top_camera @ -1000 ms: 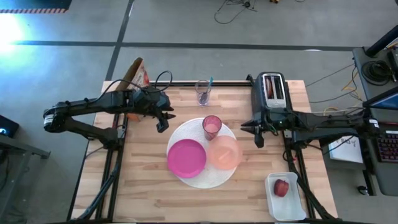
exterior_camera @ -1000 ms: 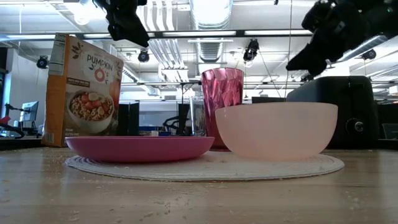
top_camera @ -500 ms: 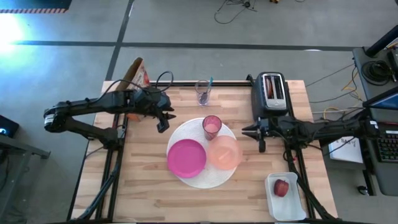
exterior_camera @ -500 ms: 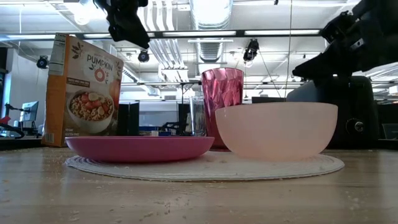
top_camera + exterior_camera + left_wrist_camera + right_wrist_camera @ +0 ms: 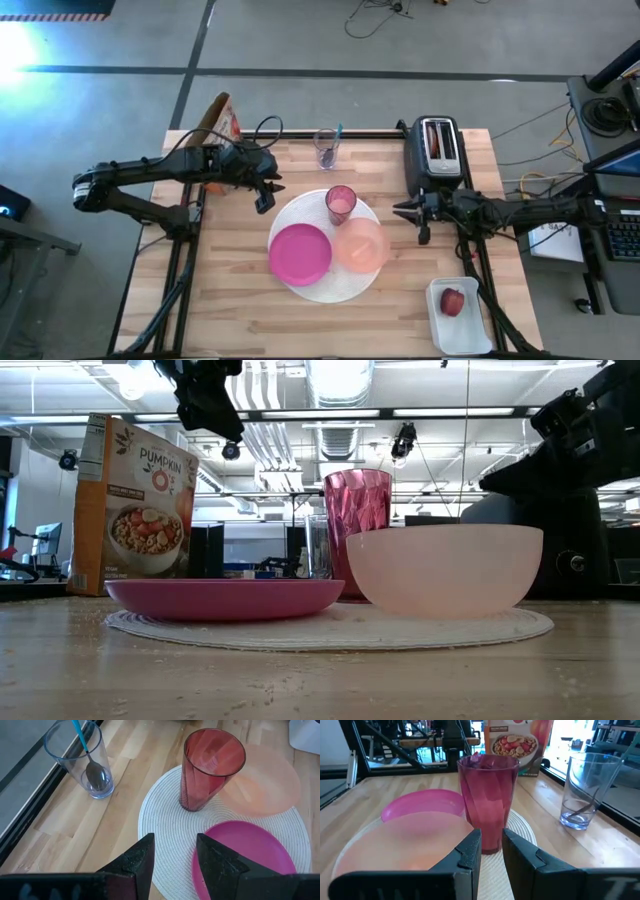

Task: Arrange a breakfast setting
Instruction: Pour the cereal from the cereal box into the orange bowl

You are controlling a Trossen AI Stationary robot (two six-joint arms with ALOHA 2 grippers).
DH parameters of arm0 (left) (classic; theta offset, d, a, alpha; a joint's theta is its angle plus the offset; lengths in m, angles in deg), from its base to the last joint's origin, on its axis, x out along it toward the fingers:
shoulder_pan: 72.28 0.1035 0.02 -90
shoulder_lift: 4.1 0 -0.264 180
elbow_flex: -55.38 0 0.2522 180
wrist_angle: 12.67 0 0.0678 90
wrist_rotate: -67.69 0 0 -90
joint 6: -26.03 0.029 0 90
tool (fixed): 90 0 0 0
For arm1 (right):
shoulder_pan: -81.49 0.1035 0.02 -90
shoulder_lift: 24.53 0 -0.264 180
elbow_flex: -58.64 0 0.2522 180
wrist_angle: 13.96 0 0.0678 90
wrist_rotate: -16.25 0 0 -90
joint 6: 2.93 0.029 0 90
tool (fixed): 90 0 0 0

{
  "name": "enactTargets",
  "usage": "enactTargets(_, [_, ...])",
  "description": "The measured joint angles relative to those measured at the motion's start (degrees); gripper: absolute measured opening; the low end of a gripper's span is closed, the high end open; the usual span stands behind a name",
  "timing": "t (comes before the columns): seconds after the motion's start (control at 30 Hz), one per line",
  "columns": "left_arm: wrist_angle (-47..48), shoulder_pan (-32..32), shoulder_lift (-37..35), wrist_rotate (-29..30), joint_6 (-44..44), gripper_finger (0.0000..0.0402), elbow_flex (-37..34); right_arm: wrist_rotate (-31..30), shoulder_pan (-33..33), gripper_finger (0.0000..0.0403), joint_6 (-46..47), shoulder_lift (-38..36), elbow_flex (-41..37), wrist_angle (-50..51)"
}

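The high view looks straight down on the whole table, far enough to take in the floor around it. The low view sits at tabletop height, close to the pink tumbler [image 5: 357,532], facing the room behind. Each wrist view looks past its own fingers toward that tumbler [image 5: 207,767] [image 5: 487,799] from opposite sides, near it. All four views share the tumbler [image 5: 341,203].

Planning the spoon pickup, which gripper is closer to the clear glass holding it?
Left. The left gripper hovers well short of the clear glass; the right gripper is farther, by the toaster.
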Motion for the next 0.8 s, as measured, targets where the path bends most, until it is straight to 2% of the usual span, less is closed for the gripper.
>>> enactTargets(0.47, [-0.02, 0.02, -0.02, 0.0, -1.03, 0.0129, 0.0, -0.3, -0.02, 0.0068, -4.54, -6.49, -0.12, 4.4])
enactTargets(0.8, [-0.7, 0.02, -0.02, 0.03, -1.03, 0.0129, 0.0, -2.2, 0.0, 0.0068, 1.6, -9.61, -0.1, 9.64])
